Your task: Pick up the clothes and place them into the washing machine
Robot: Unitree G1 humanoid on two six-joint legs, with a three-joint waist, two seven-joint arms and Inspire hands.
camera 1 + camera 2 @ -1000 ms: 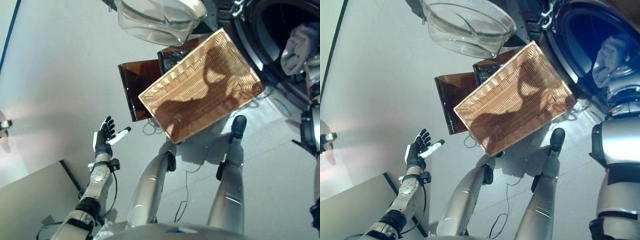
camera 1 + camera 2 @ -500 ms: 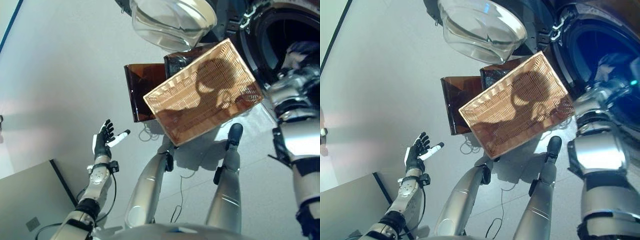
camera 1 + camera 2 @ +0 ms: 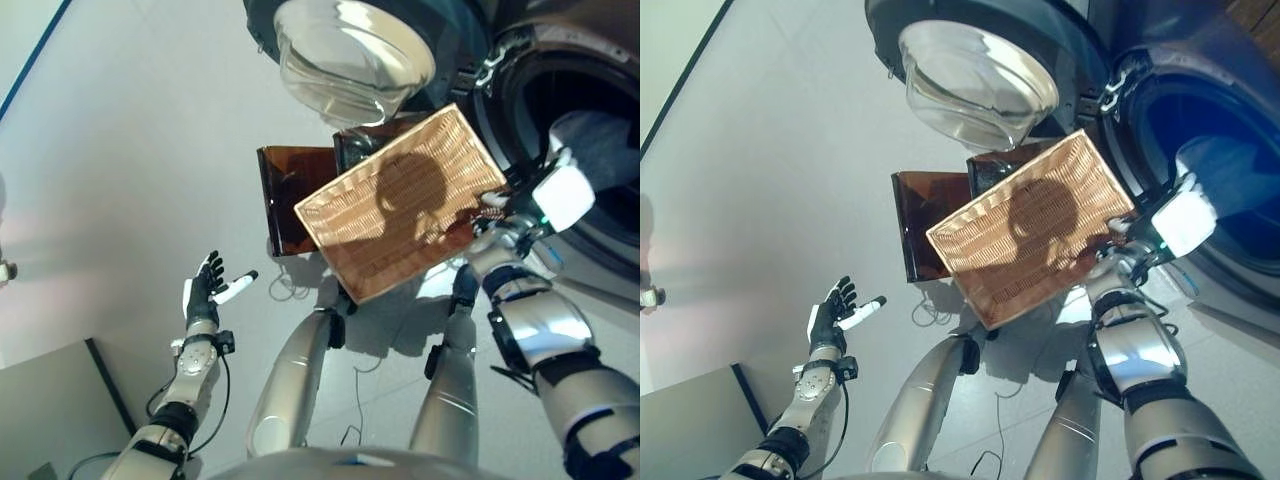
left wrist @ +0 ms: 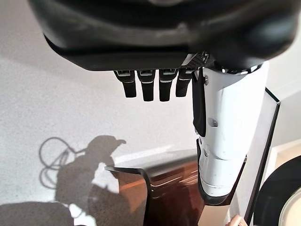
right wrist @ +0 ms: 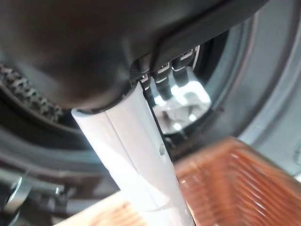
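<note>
A grey-blue cloth [image 3: 603,143] lies inside the washing machine's dark drum [image 3: 1240,120] at the right. It shows as a pale lump in the right wrist view [image 5: 184,100], past the fingers. My right hand [image 3: 560,192] is open and holds nothing. It is at the drum's rim, just beside the right corner of the wicker basket [image 3: 400,205]. The basket's inside shows bare wicker under a shadow. My left hand [image 3: 205,290] is open with fingers spread, low at the left above the floor.
The machine's round glass door [image 3: 355,55] stands open above the basket. The basket rests on a low dark brown box [image 3: 285,195]. A grey panel [image 3: 50,410] stands at the lower left. Pale floor lies to the left.
My right hand has drawn back out of the drum to its rim by the basket's corner; the cloth stays in the drum. The camera has shifted. My left hand has not moved.
</note>
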